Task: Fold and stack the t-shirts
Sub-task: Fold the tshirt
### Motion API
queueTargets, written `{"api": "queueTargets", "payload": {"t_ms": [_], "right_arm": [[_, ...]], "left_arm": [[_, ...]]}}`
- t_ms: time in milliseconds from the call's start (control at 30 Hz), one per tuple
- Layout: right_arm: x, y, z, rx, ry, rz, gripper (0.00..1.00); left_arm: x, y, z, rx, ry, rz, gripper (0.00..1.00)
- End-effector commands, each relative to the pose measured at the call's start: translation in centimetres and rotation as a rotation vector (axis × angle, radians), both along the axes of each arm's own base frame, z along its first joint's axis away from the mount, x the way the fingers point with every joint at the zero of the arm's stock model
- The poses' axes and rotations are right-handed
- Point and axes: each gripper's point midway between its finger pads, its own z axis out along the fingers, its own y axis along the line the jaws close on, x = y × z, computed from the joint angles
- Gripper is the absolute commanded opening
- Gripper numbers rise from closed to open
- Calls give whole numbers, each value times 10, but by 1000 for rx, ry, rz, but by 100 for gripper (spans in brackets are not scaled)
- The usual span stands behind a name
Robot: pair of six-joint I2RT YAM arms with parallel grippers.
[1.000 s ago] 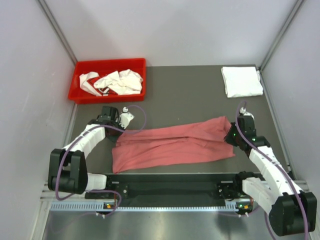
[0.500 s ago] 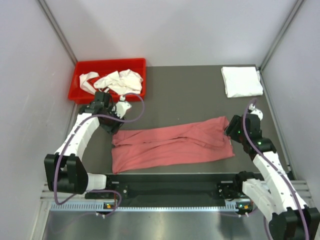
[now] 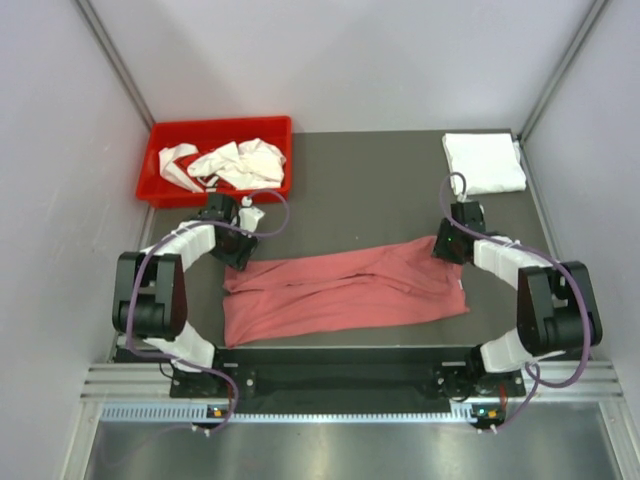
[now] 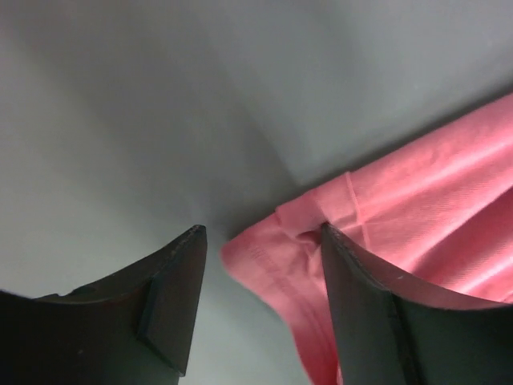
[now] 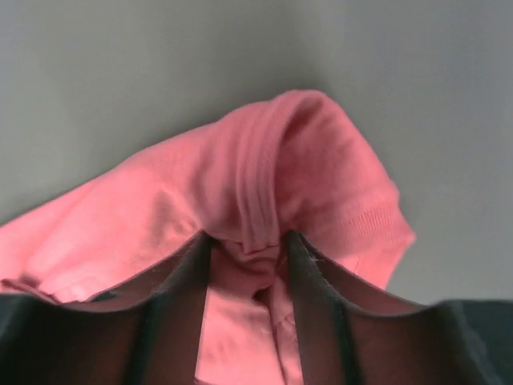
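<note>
A pink t-shirt (image 3: 345, 290), folded into a long band, lies across the middle of the table. My left gripper (image 3: 240, 253) is at its far left corner. In the left wrist view this gripper (image 4: 258, 233) stands open, and the shirt's corner (image 4: 280, 257) lies between the fingers, close to the right one. My right gripper (image 3: 447, 245) is at the far right corner. In the right wrist view the gripper (image 5: 247, 237) has its jaws drawn in on a bunched fold of the pink t-shirt (image 5: 264, 168), touching it on both sides.
A red bin (image 3: 160, 160) with crumpled white shirts (image 3: 235, 162) stands at the back left. A folded white shirt (image 3: 483, 162) lies at the back right corner of the dark table (image 3: 370, 190). Grey walls close in both sides.
Both grippers have opened from shut. The left one swung toward the bin and came back to the shirt's corner. The right one moved inward and its jaws have narrowed again on the cloth.
</note>
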Motion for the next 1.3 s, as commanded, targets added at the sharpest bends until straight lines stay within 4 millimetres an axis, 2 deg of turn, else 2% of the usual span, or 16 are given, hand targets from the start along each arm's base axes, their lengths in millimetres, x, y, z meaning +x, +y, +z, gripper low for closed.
{"api": "queueTargets", "payload": {"t_ms": [0,67,100,233,467,500,567,600,633,700,800,867,967,1067,1200,1267], "right_arm": [[34,10,16,40,-114,33,37],[36,12,9,44,-108,36,22],[40,12,8,41,-112,39,18],[59,15,0,30,-105,68,0],[122,33,9,49,-168,139,0],[143,39,25,50,-215,159,0],[159,49,13,62,-198,192,0],[181,56,30,69,-245,206,0],[184,61,15,77,-200,216,0],[211,72,34,88,-244,228,1],[230,83,40,96,-259,249,14],[234,87,46,93,-262,262,34],[233,89,61,90,-274,272,50],[225,82,87,62,-299,258,59],[195,56,118,-32,-310,196,65],[172,43,106,-75,-266,169,66]], "left_arm": [[1,1,-9,6,-26,-8,63],[-19,2,-22,9,19,-25,55],[-24,4,-22,20,17,-36,36],[-42,15,-23,63,26,-17,0],[-79,9,-9,15,78,-54,0],[-89,8,-6,13,103,-77,0],[-100,2,-3,-18,124,-135,0],[-114,1,-3,-29,172,-153,3],[-120,-2,-2,-48,188,-175,7],[-123,2,5,-25,183,-205,22],[-101,12,30,37,67,-174,27],[-71,3,59,-4,-36,-130,31],[-39,-19,78,-114,-121,-117,39],[-27,-32,59,-138,-118,-130,45],[-39,-51,25,-141,-19,-163,47],[-46,-59,11,-134,7,-169,48]]}}
